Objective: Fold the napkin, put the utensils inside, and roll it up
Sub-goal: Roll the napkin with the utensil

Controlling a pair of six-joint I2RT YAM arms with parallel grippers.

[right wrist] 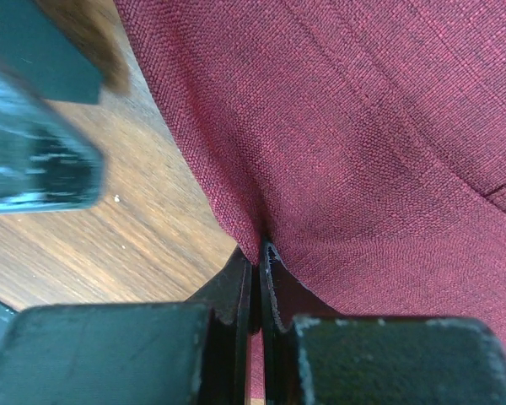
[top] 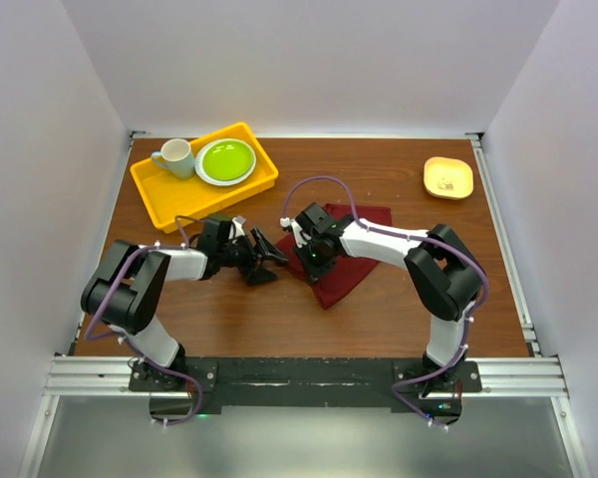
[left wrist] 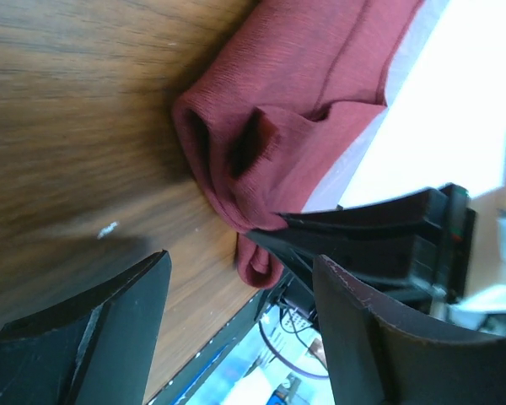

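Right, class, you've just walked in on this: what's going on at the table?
Two robot arms are working on a dark red napkin lying in loose folds on the wooden table. The right end effector is shut, pinching the napkin's left edge. The left end effector is open beside that edge and holds nothing. No fork is in sight. A yellow tray with a mug and a green plate sits at the back left.
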